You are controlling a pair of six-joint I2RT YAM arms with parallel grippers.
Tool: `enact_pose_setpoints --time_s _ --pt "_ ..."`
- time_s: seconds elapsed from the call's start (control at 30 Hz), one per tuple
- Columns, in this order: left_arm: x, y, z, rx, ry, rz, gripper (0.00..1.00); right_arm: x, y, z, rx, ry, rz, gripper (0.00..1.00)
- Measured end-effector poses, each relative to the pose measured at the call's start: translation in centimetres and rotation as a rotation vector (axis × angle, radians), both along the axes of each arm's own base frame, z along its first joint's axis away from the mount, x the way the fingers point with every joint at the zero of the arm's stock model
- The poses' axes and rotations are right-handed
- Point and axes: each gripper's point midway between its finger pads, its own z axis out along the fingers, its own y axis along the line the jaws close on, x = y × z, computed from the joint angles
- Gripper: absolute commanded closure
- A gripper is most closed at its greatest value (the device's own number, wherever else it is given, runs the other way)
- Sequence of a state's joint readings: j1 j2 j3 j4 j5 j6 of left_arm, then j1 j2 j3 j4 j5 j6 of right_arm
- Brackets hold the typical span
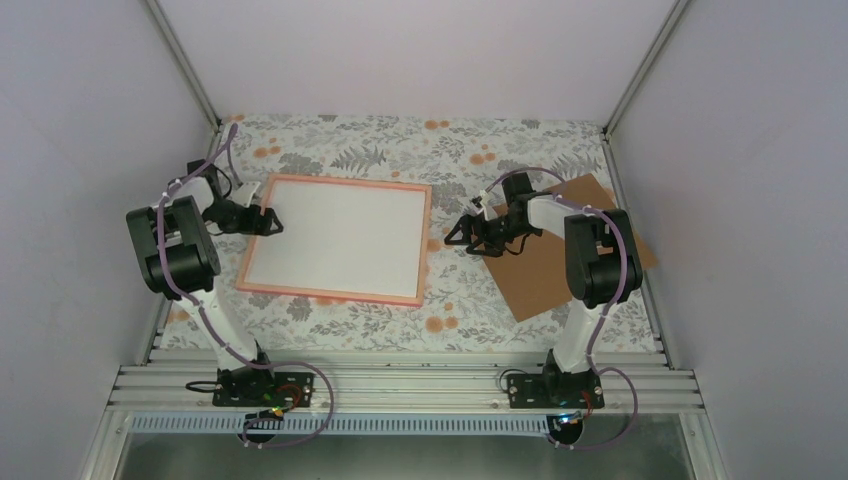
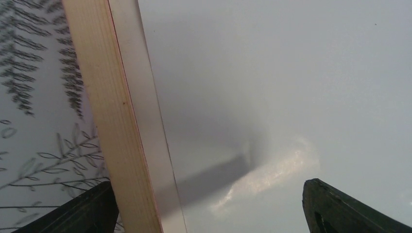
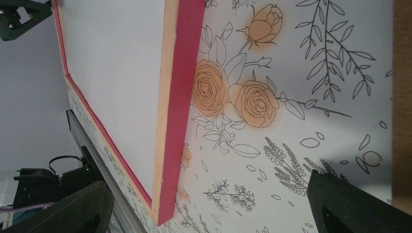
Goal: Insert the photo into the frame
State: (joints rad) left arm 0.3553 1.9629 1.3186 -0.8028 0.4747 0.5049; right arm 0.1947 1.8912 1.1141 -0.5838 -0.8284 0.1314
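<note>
The frame point(image 1: 340, 181) lies flat on the flowered cloth, left of centre, its salmon rim up. A plain white sheet point(image 1: 340, 240) fills it; no printed side of the photo shows. My left gripper point(image 1: 268, 222) is open at the frame's left edge. In the left wrist view, the left gripper point(image 2: 209, 194) straddles the wooden rail point(image 2: 111, 111), one finger over the cloth and the other over the white sheet point(image 2: 291, 73). My right gripper point(image 1: 452, 238) is open over bare cloth, just right of the frame. In the right wrist view, the right gripper point(image 3: 206, 194) holds nothing and the frame's pink side point(image 3: 182, 97) is apart from it.
A brown cardboard board point(image 1: 560, 270) lies tilted at the right under the right arm, its edge also at the right wrist view's border point(image 3: 402, 97). White walls close in the sides and back. The metal rail point(image 1: 400, 385) with both arm bases runs along the near edge.
</note>
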Motion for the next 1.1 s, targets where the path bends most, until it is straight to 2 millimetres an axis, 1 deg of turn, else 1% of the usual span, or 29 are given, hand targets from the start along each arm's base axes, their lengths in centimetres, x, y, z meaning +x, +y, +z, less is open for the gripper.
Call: enact_pose_setpoints --time_s 0.13,0.4,0.5,0.6,0.67,0.7,0.77,0.83,0.9,0.97,1.0,1.03,1.1 --pt "-0.8 -0.9 0.1 -0.029 0.003 -0.001 0.08 0.0 0.0 0.0 -0.004 -0.002 -0.001 0.00" --pt "-2.5 -4.0 0.4 -0.113 0.037 0.014 0.08 0.1 -0.1 0.0 -0.010 -0.008 0.000 0.00" --pt "-2.6 -4.3 0.7 -0.130 0.034 0.028 0.04 0.2 -0.2 0.2 -0.015 -0.016 0.003 0.00" --pt "-2.0 -4.1 2.2 -0.104 -0.021 0.026 0.00 0.4 -0.5 0.4 -0.034 -0.033 0.000 0.00" --pt "-1.2 -3.8 4.2 -0.053 -0.098 0.009 0.00 0.8 -0.9 1.0 -0.041 -0.056 -0.005 0.00" --pt "-0.6 -3.7 5.3 -0.025 -0.140 -0.002 0.00 1.2 -1.1 1.6 -0.043 -0.079 -0.007 0.00" --pt "1.1 -3.8 8.3 0.043 -0.247 -0.039 0.00 2.4 -1.5 3.6 -0.042 -0.149 -0.010 0.00" --pt "2.7 -5.4 12.1 0.097 -0.368 -0.099 0.00 3.7 -2.1 6.0 -0.049 -0.241 -0.013 0.00" --pt "4.1 -7.2 15.4 0.141 -0.479 -0.160 0.00 5.0 -2.9 8.9 -0.060 -0.349 -0.007 0.00" --pt "5.1 -10.4 18.3 0.190 -0.593 -0.247 0.00 6.1 -4.0 11.3 -0.078 -0.445 -0.003 0.00" --pt "5.2 -11.9 19.3 0.200 -0.629 -0.286 0.00 6.6 -4.8 12.2 -0.091 -0.483 -0.005 0.00" --pt "5.3 -14.3 20.3 0.209 -0.675 -0.340 0.00 7.0 -5.7 13.1 -0.106 -0.519 -0.010 0.00" --pt "5.2 -18.4 21.8 0.198 -0.747 -0.422 0.00 7.7 -8.3 13.8 -0.151 -0.557 -0.033 0.00"
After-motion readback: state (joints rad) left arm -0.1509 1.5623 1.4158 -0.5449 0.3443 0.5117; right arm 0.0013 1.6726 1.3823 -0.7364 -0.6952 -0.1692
